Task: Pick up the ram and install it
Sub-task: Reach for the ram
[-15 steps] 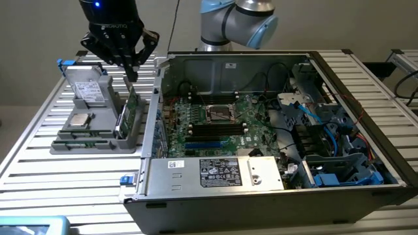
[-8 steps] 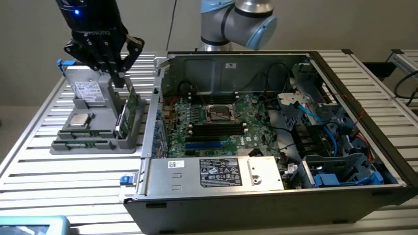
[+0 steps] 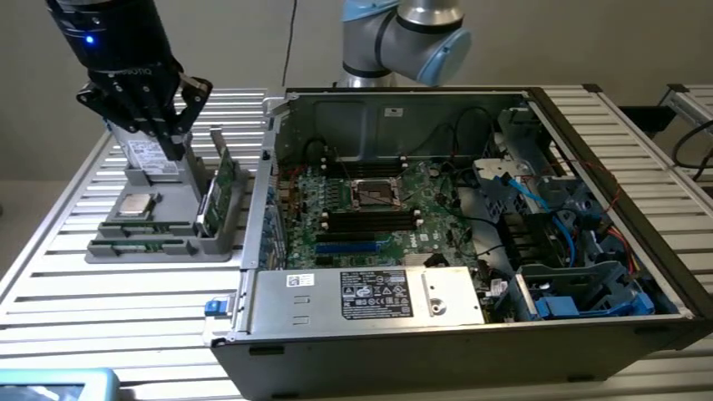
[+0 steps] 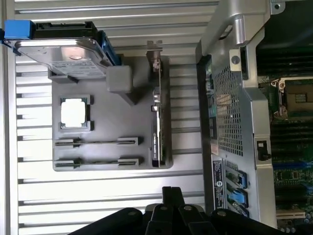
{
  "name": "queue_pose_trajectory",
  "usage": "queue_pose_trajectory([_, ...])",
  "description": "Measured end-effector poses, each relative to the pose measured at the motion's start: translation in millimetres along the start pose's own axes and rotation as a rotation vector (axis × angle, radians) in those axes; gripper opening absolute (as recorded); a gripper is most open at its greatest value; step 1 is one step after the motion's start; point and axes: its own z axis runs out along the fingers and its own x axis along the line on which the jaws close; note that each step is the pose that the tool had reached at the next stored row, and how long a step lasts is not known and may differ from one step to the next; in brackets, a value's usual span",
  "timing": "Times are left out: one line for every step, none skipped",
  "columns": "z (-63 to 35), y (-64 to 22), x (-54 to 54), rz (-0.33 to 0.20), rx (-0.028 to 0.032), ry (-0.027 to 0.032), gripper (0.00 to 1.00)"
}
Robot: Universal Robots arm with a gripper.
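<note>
Two slim ram sticks stand on edge in the front slots of a grey parts holder, one ram beside the other ram. In the exterior view a ram shows as a thin green strip at the holder's near end. My gripper hangs over the holder's near end, above the ram sticks, its black fingers shut together with nothing between them. The wrist view looks straight down on the holder, with the gripper clear above the ram sticks.
The holder also carries a processor chip and a tall green expansion card on edge. To the exterior view's right lies the open computer case with its motherboard and black memory slots. Slatted metal table all round.
</note>
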Motion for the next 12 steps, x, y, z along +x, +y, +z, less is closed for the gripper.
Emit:
queue_pose_trajectory([1.2, -0.4, 4.5, 0.000, 0.0004, 0.0000, 0.11])
queue_pose_trajectory([2.4, -0.7, 9.0, 0.000, 0.0009, 0.0001, 0.11])
queue_pose_trajectory([3.5, -1.1, 13.6, 0.000, 0.0015, -0.0001, 0.11])
queue_pose_trajectory([4.7, -1.5, 18.2, 0.000, 0.0022, -0.0001, 0.11])
queue_pose_trajectory([5.9, -1.7, 22.9, 0.000, 0.0031, -0.0002, 0.11])
queue_pose_trajectory([7.2, -1.6, 27.7, 0.000, 0.0040, -0.0003, 0.11])
queue_pose_trajectory([8.4, -1.4, 32.1, 0.000, 0.0050, -0.0003, 0.11])
queue_pose_trajectory([9.8, -0.8, 36.8, 0.000, 0.0059, -0.0004, 0.11])
queue_pose_trajectory([11.2, 0.0, 41.4, 0.000, 0.0068, -0.0005, 0.11])
queue_pose_trajectory([12.4, 1.0, 46.0, 0.000, 0.0077, -0.0004, 0.11])
queue_pose_trajectory([13.6, 2.4, 50.4, 0.000, 0.0086, -0.0006, 0.11])
queue_pose_trajectory([14.8, 4.3, 54.6, 0.000, 0.0097, -0.0009, 0.11])
